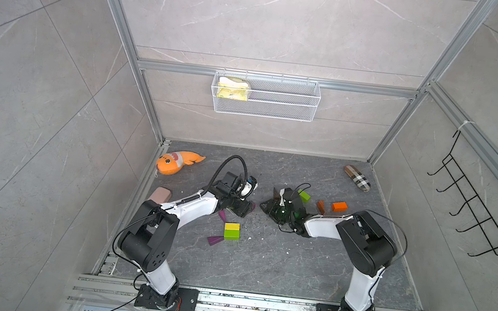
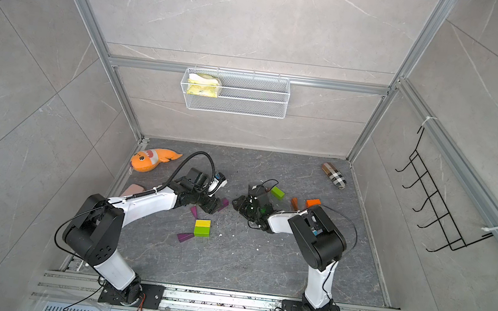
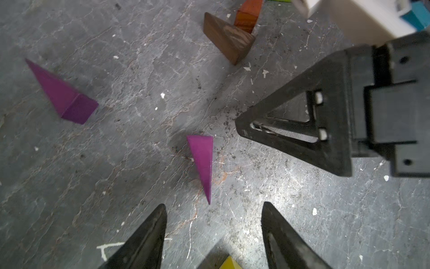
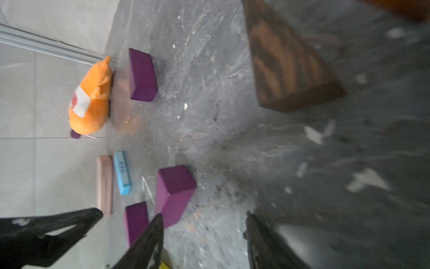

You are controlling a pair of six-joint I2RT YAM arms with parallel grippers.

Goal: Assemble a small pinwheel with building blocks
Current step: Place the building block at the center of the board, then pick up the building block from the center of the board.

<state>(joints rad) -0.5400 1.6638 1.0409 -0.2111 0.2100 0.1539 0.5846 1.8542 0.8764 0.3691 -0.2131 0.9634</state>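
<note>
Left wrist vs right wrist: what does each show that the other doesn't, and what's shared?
Left wrist only: the right arm's white shell.
Right wrist only: the plush fish, the light-blue bar and the pink case beside it.
Shared: the brown wedge, purple wedges and a yellow block corner. The orange block is sharp in the left wrist but only an edge blur in the right. Each view shows its own gripper open and empty: left gripper, right gripper.

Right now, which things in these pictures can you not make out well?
- Blue bar: shows only in the right wrist view; in both top views the left arm seems to cover it.
- Yellow block: left wrist view, cut off by the picture edge.
- Brown wedge: right wrist view, blurred.
</note>
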